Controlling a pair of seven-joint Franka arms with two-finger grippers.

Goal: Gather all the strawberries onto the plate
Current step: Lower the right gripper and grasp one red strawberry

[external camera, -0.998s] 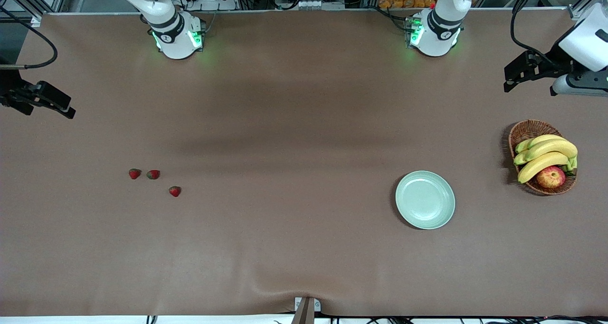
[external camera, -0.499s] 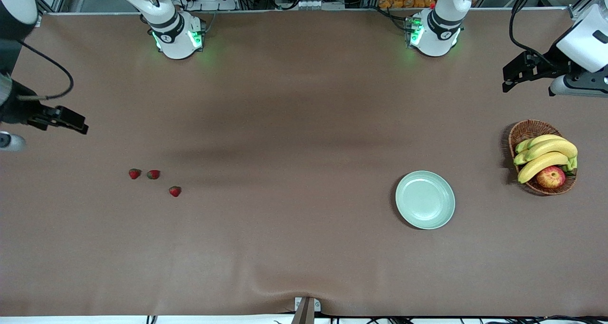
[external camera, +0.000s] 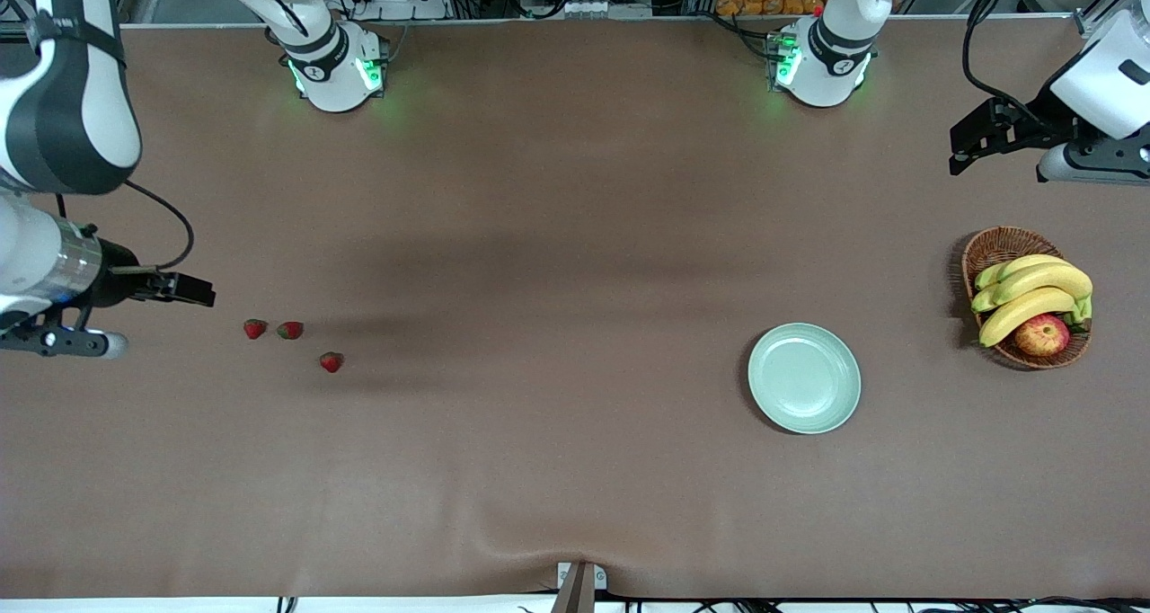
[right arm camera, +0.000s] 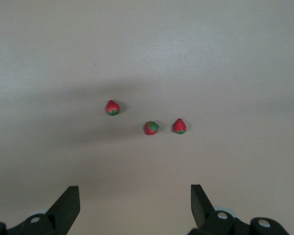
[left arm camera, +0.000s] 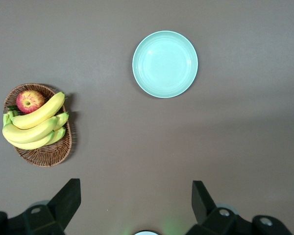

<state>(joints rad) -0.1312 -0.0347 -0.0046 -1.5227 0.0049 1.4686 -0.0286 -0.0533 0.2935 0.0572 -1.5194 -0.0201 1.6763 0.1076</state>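
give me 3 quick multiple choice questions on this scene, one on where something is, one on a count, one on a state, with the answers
1. Where do the strawberries lie?
A. in the basket
B. on the table toward the right arm's end
C. on the plate

2. How many strawberries are there?
A. two
B. three
C. five

3. What state is the plate in?
A. empty
B. holding an apple
C. upside down

Answers: 1 B, they lie on the table by the right gripper. 2 B, three red berries show. 3 A, nothing lies in it.

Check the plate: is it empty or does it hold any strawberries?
Empty. The plate shows only bare mint-green surface; all three strawberries lie on the table toward the right arm's end.
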